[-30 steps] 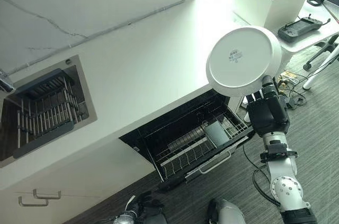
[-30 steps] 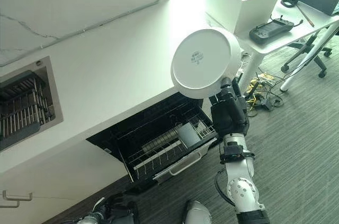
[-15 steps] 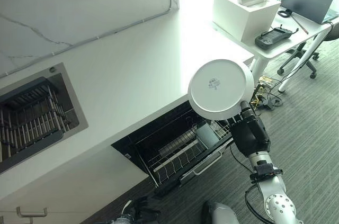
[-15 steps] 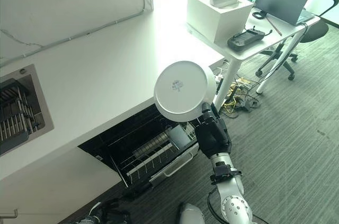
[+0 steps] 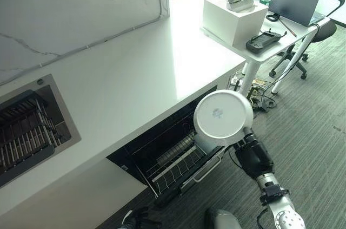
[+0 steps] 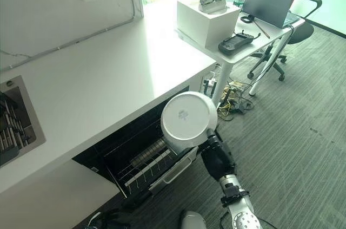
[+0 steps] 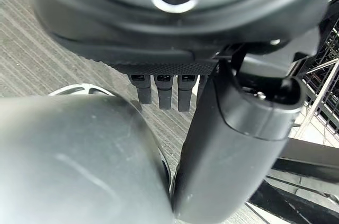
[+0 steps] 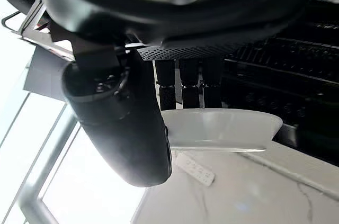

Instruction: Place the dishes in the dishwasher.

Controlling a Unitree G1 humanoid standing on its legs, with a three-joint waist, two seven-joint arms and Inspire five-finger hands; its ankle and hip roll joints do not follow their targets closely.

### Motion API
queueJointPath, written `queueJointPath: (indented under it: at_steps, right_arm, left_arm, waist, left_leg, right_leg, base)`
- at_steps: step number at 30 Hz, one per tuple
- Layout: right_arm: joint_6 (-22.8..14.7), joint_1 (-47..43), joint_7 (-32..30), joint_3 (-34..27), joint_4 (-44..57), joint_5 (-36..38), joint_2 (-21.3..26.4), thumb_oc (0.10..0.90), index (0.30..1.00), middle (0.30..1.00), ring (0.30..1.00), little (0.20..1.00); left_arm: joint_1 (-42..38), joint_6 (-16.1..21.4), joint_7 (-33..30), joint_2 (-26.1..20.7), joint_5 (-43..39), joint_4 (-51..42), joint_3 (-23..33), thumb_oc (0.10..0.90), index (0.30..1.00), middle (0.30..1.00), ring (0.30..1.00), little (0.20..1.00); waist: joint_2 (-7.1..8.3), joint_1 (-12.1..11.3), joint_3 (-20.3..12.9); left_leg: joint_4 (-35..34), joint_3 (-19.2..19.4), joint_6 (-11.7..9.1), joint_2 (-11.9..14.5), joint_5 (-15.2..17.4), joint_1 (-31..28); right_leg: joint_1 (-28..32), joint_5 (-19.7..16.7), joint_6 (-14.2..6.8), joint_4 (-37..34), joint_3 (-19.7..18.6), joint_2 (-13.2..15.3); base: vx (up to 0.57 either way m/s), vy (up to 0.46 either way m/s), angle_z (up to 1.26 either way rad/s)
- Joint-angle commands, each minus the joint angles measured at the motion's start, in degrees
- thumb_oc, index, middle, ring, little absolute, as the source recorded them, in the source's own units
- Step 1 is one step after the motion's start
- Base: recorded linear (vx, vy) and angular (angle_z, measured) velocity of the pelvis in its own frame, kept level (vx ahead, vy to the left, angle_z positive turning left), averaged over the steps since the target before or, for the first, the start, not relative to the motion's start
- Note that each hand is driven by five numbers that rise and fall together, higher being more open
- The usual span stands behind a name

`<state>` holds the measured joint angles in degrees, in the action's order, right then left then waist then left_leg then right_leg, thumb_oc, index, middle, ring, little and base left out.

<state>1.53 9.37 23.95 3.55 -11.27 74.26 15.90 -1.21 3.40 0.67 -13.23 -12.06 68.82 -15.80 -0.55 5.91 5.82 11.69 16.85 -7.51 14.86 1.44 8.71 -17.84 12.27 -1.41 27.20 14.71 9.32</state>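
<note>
Right hand [image 5: 253, 154] pinching white plate [image 5: 223, 118] by its rim, underside up, above open dishwasher rack [image 5: 178, 158], thumb [image 8: 122, 128] and fingers [image 8: 183, 89] clamping the edge in the wrist view, left hand [image 7: 233, 128] low near the floor, fingers apparently straight and empty.

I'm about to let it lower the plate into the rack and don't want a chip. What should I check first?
1. Grip: right hand pinches the white plate at its lower edge: ok.
2. Dishwasher drawer pulled out: ok.
3. Wire rack has free slots under the plate: cannot tell, the plate hides part of it.
4. Plate edge apart from the countertop: cannot tell from above.
5. Left hand low by the floor, just outside the drawer's front corner: ok.
</note>
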Motion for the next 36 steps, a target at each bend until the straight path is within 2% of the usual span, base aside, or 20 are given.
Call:
queueJointPath:
  at_steps: [1,8,10,13,14,16,18,19,23,25,28,32,36]
  right_arm:
    - [-3.92,-4.18,7.65,-1.82,12.28,-0.89,-3.69,0.400,0.300,0.300,0.300,0.300]
    - [-6.83,-5.77,4.21,2.87,7.70,-4.14,-4.06,0.400,0.300,0.300,0.300,0.300]
    - [-7.56,-6.22,2.10,4.11,6.92,-7.05,-3.98,0.400,0.300,0.300,0.300,0.300]
    - [-11.24,-6.70,-2.49,5.93,6.92,-11.03,-3.50,0.400,0.300,0.300,0.300,0.300]
    - [-13.72,-7.13,-4.05,6.05,7.11,-11.32,-3.47,0.400,0.300,0.300,0.300,0.300]
    - [-18.38,-8.36,-8.89,6.31,9.63,-17.53,-3.11,0.400,0.300,0.300,0.300,0.300]
    - [-20.06,-9.41,-13.59,6.98,12.13,-23.74,-2.49,0.400,0.300,0.300,0.300,0.300]
    - [-20.19,-10.38,-17.16,7.40,14.00,-28.27,-1.54,0.400,0.300,0.300,0.300,0.300]
    - [-20.16,-12.18,-23.93,7.83,15.45,-37.76,1.97,0.400,0.300,0.300,0.300,0.300]
    - [-19.37,-12.35,-24.47,7.60,15.43,-40.30,3.70,0.400,0.300,0.300,0.300,0.300]
    - [-18.83,-13.56,-24.71,9.11,17.09,-48.03,6.30,0.400,0.300,0.300,0.300,0.300]
    - [-17.48,-15.26,-25.35,10.84,18.94,-53.44,8.20,0.400,0.300,0.300,0.300,0.300]
    - [-14.51,-17.22,-25.66,13.34,20.55,-58.00,10.03,0.400,0.300,0.300,0.300,0.300]
  left_arm:
    - [0.96,-0.75,0.32,-1.87,1.02,-0.71,-0.81,0.800,0.900,0.900,0.900,0.900]
    - [0.74,-2.28,-0.18,-1.52,0.39,-2.08,-1.46,0.800,0.900,0.900,0.900,0.900]
    - [0.64,-2.06,-0.27,-1.40,0.28,-2.02,-1.58,0.800,0.900,0.900,0.900,0.900]
    - [0.48,-2.45,-0.71,-0.96,0.14,-2.40,-1.92,0.800,0.900,0.900,0.900,0.900]
    - [0.40,-2.46,-0.92,-0.80,0.31,-2.54,-2.04,0.800,0.900,0.900,0.900,0.900]
    - [0.33,-1.92,-2.20,-0.45,1.41,-3.00,-3.00,0.800,0.900,0.900,0.900,0.900]
    - [-0.19,-2.35,-2.78,-0.28,0.22,-3.47,-3.37,0.800,0.900,0.900,0.900,0.900]
    - [-0.60,-2.43,-2.97,-0.23,-0.37,-3.61,-3.35,0.800,0.900,0.900,0.900,0.900]
    - [-0.91,-1.91,-2.99,-0.26,-1.01,-3.14,-3.09,0.800,0.900,0.900,0.900,0.900]
    - [-0.75,-1.18,-2.88,-0.08,-0.82,-2.50,-2.57,0.800,0.900,0.900,0.900,0.900]
    - [-1.02,-0.68,-3.03,0.13,-0.93,-1.87,-2.24,0.800,0.900,0.900,0.900,0.900]
    - [-1.20,-0.37,-2.75,0.17,-1.08,-1.42,-1.75,0.800,0.900,0.900,0.900,0.900]
    - [-1.61,-0.04,-2.44,0.18,-1.29,-0.88,-1.52,0.800,0.900,0.900,0.900,0.900]
  waist:
    - [1.54,-0.20,1.97]
    - [1.17,-1.99,2.37]
    - [1.20,-2.36,2.45]
    - [1.24,-2.67,2.49]
    - [1.21,-2.74,2.60]
    - [1.16,-2.84,2.83]
    - [1.03,-2.86,3.06]
    - [0.90,-2.92,3.03]
    - [0.81,-3.31,3.16]
    - [0.91,-3.44,3.18]
    - [1.10,-3.77,3.69]
    - [1.14,-4.22,3.69]
    - [1.17,-4.75,3.73]
  left_leg:
    - [5.50,-3.67,0.05,2.30,3.54,3.67]
    - [5.50,-4.98,0.16,1.54,3.53,3.96]
    - [5.50,-5.27,0.20,1.35,3.54,4.11]
    - [5.50,-5.38,0.20,1.25,3.50,4.09]
    - [5.50,-5.43,0.21,1.24,3.49,4.06]
    - [5.50,-5.47,0.24,1.20,3.46,4.09]
    - [5.50,-5.51,0.29,1.15,3.48,4.15]
    - [5.50,-5.58,0.40,1.11,3.27,4.58]
    - [5.50,-5.63,0.37,1.00,3.37,4.74]
    - [5.50,-5.63,0.33,1.01,3.42,4.87]
    - [5.50,-5.67,0.15,0.93,3.76,4.37]
    - [5.50,-5.82,0.02,0.91,3.75,4.37]
    - [5.50,-5.93,-0.08,0.89,3.71,4.54]
  right_leg:
    - [7.23,-5.08,-8.86,-10.01,-1.64,6.09]
    - [7.66,-5.08,-8.82,-10.01,-0.60,6.61]
    - [7.71,-5.06,-8.82,-10.01,-0.36,6.68]
    - [7.84,-5.10,-8.81,-10.01,-0.26,6.75]
    - [7.86,-5.14,-8.83,-10.01,-0.26,6.76]
    - [7.87,-5.21,-8.77,-10.01,-0.25,6.76]
    - [7.76,-5.23,-8.71,-10.01,-0.42,6.75]
    - [7.34,-5.45,-8.61,-10.01,-0.47,6.76]
    - [7.34,-5.30,-8.54,-10.01,-0.43,6.85]
    - [7.36,-5.25,-8.52,-10.01,-0.24,6.95]
    - [7.86,-5.06,-8.65,-10.01,-0.05,7.15]
    - [7.96,-5.03,-8.68,-10.01,0.13,7.25]
    - [7.96,-5.07,-8.67,-10.01,0.39,7.40]
  base:
    - [0.00,0.000,0.00]
    - [-0.01,0.007,0.03]
    - [-0.01,0.012,0.06]
    - [0.00,0.005,0.01]
    - [0.00,0.000,0.00]
    - [0.00,0.000,0.00]
    - [-0.01,0.016,0.00]
    - [-0.02,0.034,-0.01]
    - [0.00,0.014,-0.02]
    - [0.00,0.000,0.00]
    - [0.00,0.000,0.00]
    - [0.00,0.000,0.00]
    - [0.00,0.004,0.02]
